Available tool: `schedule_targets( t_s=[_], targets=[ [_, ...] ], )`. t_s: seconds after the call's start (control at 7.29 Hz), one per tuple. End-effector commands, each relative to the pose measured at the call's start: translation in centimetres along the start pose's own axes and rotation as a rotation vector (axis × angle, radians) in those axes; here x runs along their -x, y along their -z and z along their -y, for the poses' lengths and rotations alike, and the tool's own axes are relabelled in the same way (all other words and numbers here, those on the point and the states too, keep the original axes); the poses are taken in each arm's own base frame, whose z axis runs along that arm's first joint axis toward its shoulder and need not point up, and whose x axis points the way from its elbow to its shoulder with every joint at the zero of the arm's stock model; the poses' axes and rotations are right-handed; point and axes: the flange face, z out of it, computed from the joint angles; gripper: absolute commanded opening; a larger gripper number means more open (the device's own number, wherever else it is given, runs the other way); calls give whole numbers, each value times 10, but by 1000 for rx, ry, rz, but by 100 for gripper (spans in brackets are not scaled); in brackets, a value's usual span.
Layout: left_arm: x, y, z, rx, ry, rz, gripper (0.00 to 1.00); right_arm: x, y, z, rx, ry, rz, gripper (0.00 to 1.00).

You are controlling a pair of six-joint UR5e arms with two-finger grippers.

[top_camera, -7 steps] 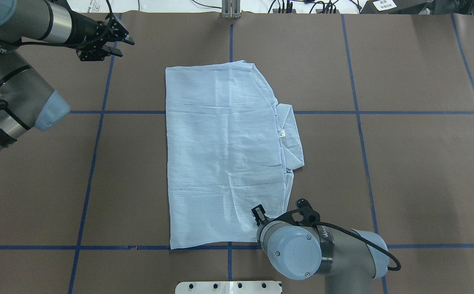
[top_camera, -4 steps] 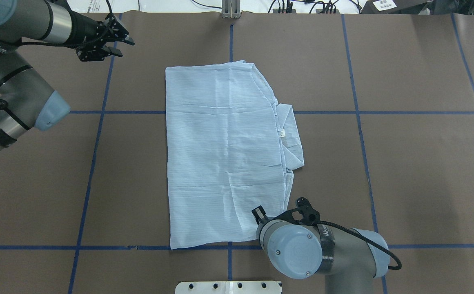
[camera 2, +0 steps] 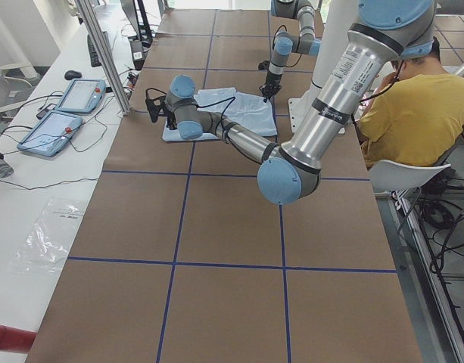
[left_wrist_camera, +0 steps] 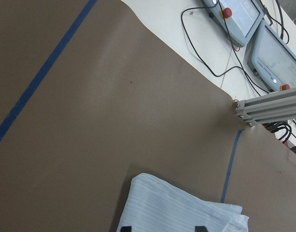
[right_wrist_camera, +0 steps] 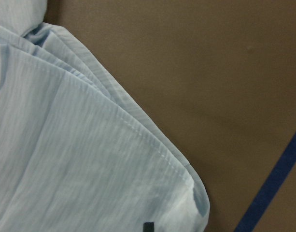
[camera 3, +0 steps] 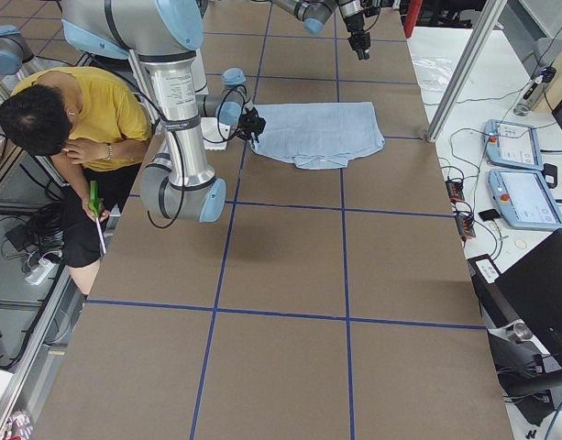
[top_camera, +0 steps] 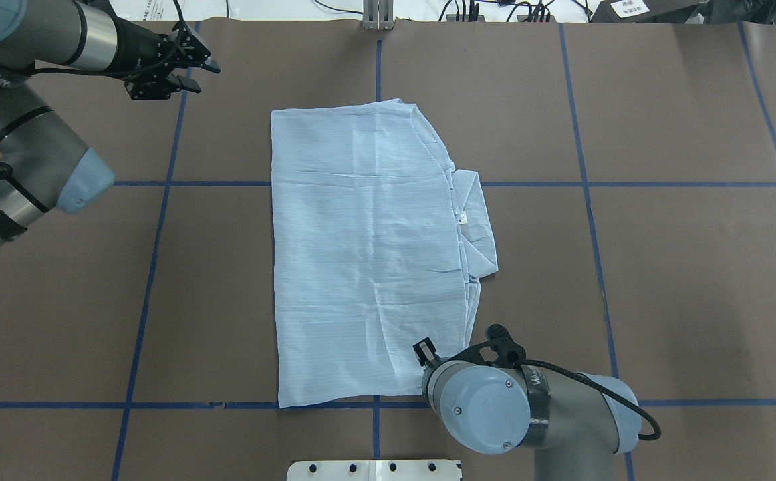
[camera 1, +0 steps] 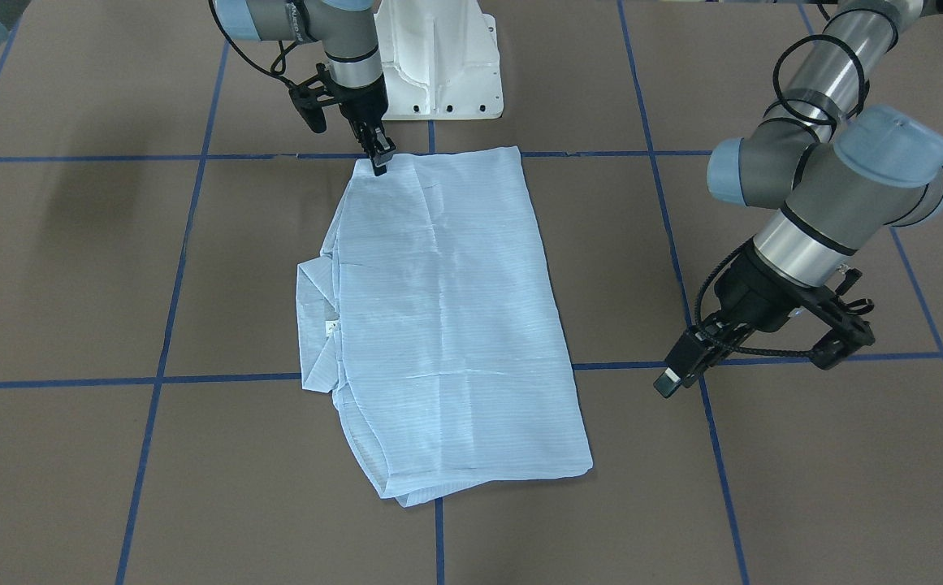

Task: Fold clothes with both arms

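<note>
The pale blue shirt [top_camera: 367, 254] lies folded into a long rectangle in the middle of the brown worktop [top_camera: 682, 294], its collar [top_camera: 476, 207] poking out on the robot's right. The right gripper [camera 1: 379, 166] stands at the shirt's near right corner with its 2 fingers clenched together, tips on the cloth (whether any fabric is pinched between them cannot be told). The left gripper [camera 1: 746, 370] hangs over bare worktop off the far left corner, fingers half open, holding nothing.
</note>
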Motion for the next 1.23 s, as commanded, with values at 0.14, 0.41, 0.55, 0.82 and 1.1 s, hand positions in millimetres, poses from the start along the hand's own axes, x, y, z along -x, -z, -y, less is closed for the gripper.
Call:
schedule_targets(
  t_s=[0.14,0.41,0.55,0.82,1.1],
  targets=[
    [0,1,-1,0,2,-1,53,-6,-5,-1,-28,11,-28,66],
    [1,1,-1,2,4,0,53,-6,-6,-2,-30,15,-32,66],
    [2,2,-1,0,4,0,53,-6,-6,-3,-27,14,-31,58],
    [2,4,-1,-1,4,-2,53,-7,-7,-1,-32,15,-32,51],
    [3,4,-1,0,4,-2,51,-5,-5,-4,-27,12,-29,22]
  ],
)
